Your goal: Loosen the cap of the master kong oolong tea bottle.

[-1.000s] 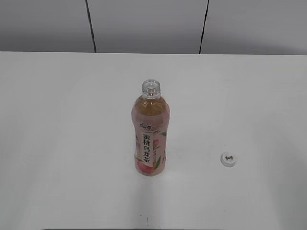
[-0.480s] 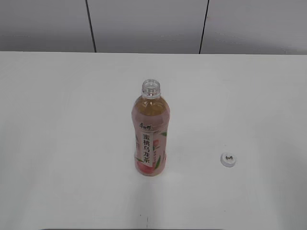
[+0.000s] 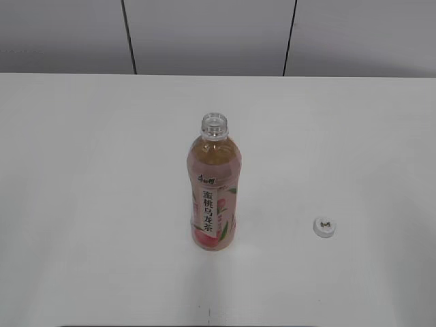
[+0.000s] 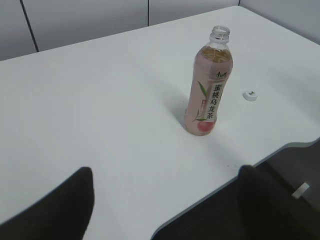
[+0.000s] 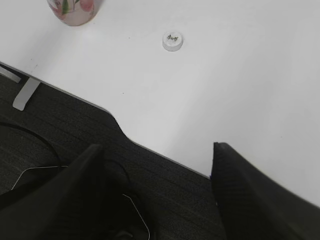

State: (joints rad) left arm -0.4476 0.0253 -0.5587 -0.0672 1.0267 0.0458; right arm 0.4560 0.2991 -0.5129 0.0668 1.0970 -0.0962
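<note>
The master kong oolong tea bottle [image 3: 213,191] stands upright in the middle of the white table, its neck open and bare. It also shows in the left wrist view [image 4: 209,85], and only its base shows in the right wrist view [image 5: 75,11]. The white cap [image 3: 324,226] lies on the table to the bottle's right, logo up, apart from the bottle; it shows in the left wrist view [image 4: 250,94] and the right wrist view [image 5: 172,40]. My left gripper [image 4: 165,172] is open and empty, back near the table's front edge. My right gripper [image 5: 159,150] is open and empty, over the table's edge.
The white table [image 3: 82,170] ends at a curved front edge [image 4: 200,200], with dark floor [image 5: 60,130] and cables below it. A grey panelled wall [image 3: 204,34] stands behind the table.
</note>
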